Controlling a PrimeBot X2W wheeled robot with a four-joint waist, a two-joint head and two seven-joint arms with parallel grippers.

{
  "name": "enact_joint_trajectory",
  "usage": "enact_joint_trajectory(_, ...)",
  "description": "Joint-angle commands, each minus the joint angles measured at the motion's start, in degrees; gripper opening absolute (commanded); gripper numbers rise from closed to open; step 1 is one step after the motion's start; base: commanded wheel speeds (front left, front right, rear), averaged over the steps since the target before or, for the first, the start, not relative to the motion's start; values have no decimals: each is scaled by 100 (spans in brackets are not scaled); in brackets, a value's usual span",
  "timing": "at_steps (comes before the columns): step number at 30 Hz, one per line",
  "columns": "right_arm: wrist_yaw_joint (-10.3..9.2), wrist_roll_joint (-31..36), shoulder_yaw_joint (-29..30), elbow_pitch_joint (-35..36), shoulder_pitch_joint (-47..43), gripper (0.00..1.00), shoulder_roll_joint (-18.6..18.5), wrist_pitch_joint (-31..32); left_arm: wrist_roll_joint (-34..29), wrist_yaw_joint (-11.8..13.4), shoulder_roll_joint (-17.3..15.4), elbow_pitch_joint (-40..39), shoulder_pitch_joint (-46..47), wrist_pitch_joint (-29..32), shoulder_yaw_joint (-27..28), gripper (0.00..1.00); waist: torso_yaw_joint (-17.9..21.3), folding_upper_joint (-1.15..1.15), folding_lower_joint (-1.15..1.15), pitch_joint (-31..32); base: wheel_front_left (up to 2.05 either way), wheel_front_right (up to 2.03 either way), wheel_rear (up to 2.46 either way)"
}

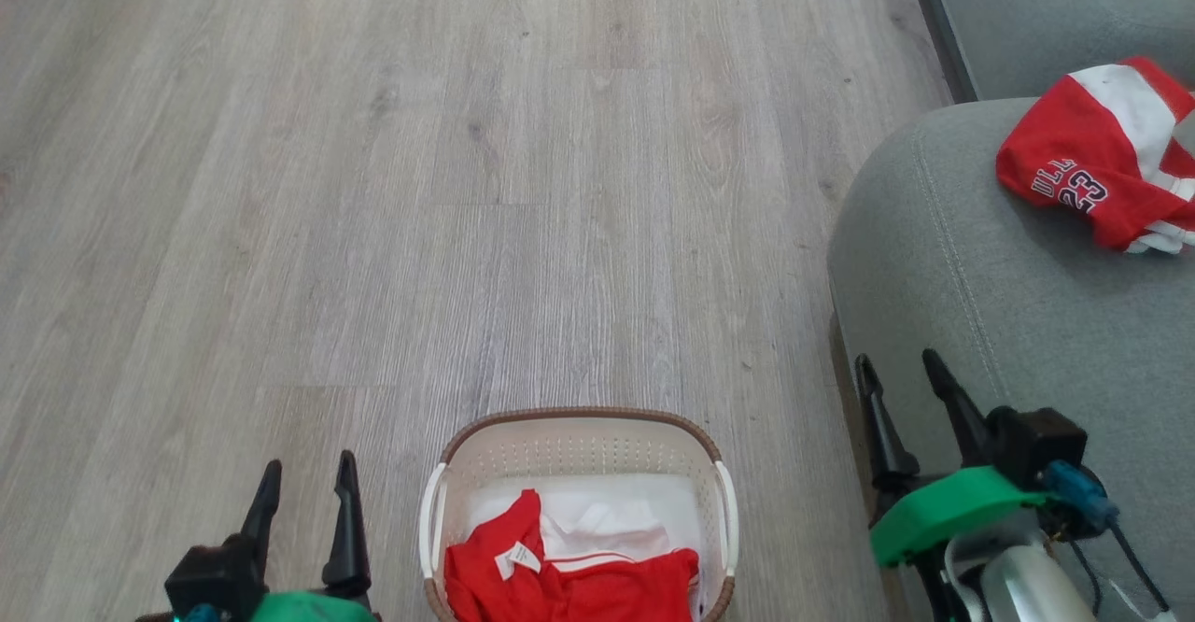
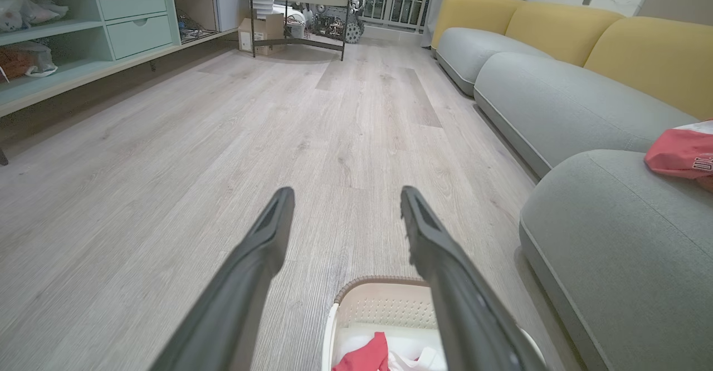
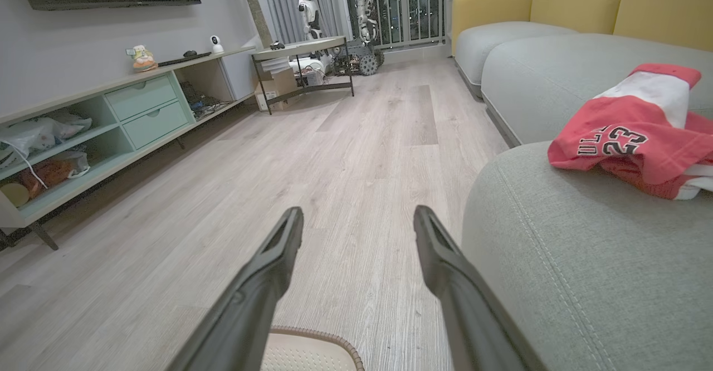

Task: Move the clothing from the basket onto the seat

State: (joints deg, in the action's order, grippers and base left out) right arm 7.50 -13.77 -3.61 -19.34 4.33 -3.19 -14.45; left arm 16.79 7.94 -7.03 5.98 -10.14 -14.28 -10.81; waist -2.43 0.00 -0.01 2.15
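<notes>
Left pincer [image 1: 310,461], right pincer [image 1: 898,360] spread; basket [image 1: 579,414] between; seat [image 1: 980,323] at right

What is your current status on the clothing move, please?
Left end effector open, empty; right end effector open, empty. One red garment on the seat, red clothing left in the basket. Nothing blocking the basket.

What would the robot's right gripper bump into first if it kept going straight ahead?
Most likely the bare wooden floor. The right gripper points past the basket, beside the seat, and nothing stands in that line, though depth is hard to judge.
</notes>
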Motion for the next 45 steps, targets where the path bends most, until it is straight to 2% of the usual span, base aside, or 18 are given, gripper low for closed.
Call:
enact_joint_trajectory(1,-1,-36,-170,211,130,100,30,-55,-61,-46,25,-147,178,-72,254,100,4,0,1,2,0,0,0)
enact_joint_trajectory(18,-1,-39,-218,128,151,100,31,-55,-268,-327,217,24,222,-72,517,100,-10,0,1,-69,0,0,0)
enact_joint_trajectory(26,-1,71,21,231,178,100,31,-55,-480,-494,251,287,395,-72,311,100,-28,0,1,-243,0,0,0)
enact_joint_trajectory(35,-1,394,556,716,471,100,31,-55,-903,-877,239,1246,1387,82,-420,100,44,0,1,-1227,0,0,0)
enact_joint_trajectory(45,-1,709,732,1390,1285,100,31,-55,-1228,-1142,382,3165,3067,188,-1272,100,415,0,1,-2831,0,0,0)
